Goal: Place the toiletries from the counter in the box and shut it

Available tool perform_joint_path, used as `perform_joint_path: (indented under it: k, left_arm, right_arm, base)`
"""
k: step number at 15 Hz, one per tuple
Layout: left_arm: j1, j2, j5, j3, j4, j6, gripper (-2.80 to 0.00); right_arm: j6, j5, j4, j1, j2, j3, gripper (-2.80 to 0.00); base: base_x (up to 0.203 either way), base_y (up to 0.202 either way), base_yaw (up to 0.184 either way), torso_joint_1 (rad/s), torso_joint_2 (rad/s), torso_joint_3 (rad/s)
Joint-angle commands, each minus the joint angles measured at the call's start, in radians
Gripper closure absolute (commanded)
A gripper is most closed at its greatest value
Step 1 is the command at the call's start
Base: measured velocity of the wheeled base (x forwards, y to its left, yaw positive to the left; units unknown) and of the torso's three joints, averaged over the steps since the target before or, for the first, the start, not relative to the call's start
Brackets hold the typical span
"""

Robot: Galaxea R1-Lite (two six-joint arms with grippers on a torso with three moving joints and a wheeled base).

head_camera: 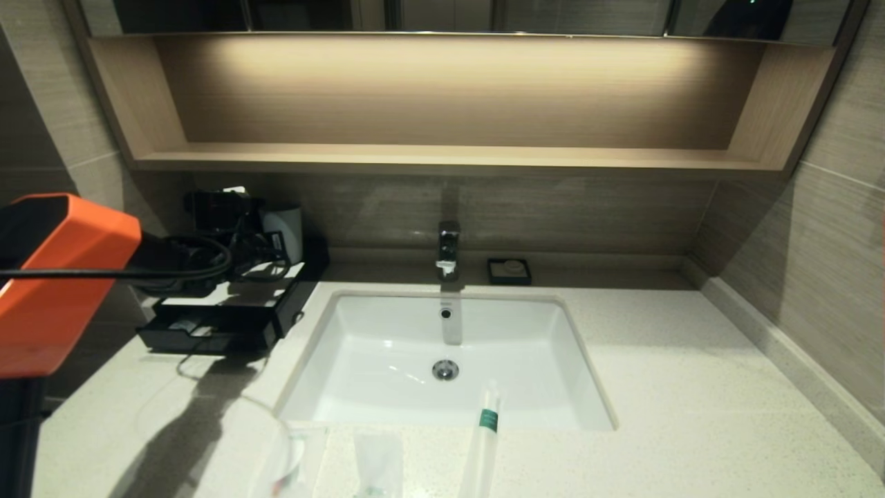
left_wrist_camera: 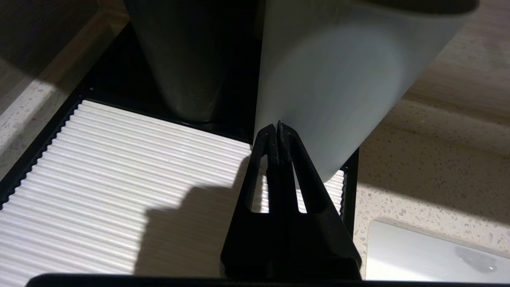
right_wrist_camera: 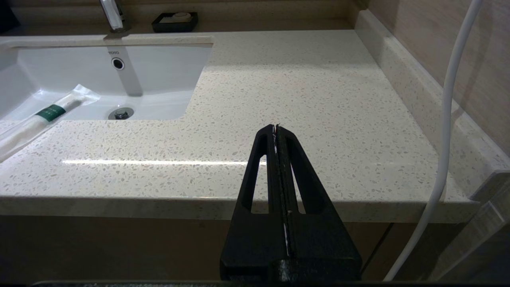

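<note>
Left wrist view first: the left gripper [left_wrist_camera: 277, 126] has its jaws clenched together with nothing between them, tips poised just above the ribbed white top panel of the box [left_wrist_camera: 119, 167], right by the base of the pale grey cup [left_wrist_camera: 338, 79] that stands at the box's back edge. A darker cup [left_wrist_camera: 179, 59] stands beside it, also at the back of the box. From the head camera the box [head_camera: 228, 311] sits on the counter [head_camera: 691, 387] beside the sink [head_camera: 449, 353], at its far corner on the robot's left, and its drawer front looks pulled out toward the robot, likely left that way so the packets can drop in. The left gripper [head_camera: 259, 259] hangs over the box top, so my read is that this arm is tending the box, not fetching anything. Now the right gripper [right_wrist_camera: 277, 127]: jaws pressed together on nothing, hovering off the counter's front edge, well apart from the sink, parked by the look of it. All three toiletries lie along the sink's near rim: the stick pack [head_camera: 484, 429] with its green band pokes out over the basin, and two flat sachets [head_camera: 377, 463] lie beside it toward the box's side. None is in the box yet, so the loading is ahead.
</note>
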Motion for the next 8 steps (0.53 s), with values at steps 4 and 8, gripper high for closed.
perform_joint_path:
  k: [4, 8]
  left_arm:
    - [-0.005, 0.020, 0.001, -0.010, -0.004, -0.001, 0.00]
    - [-0.005, 0.044, 0.001, -0.037, -0.003, -0.001, 0.00]
  right_arm:
    - [0.000, 0.000, -0.001, 0.000, 0.001, 0.000, 0.00]
    - [0.000, 0.000, 0.000, 0.000, 0.001, 0.000, 0.00]
  base:
    - [0.000, 0.000, 0.000, 0.000, 0.00, 0.000]
    - [0.000, 0.000, 0.000, 0.000, 0.00, 0.000]
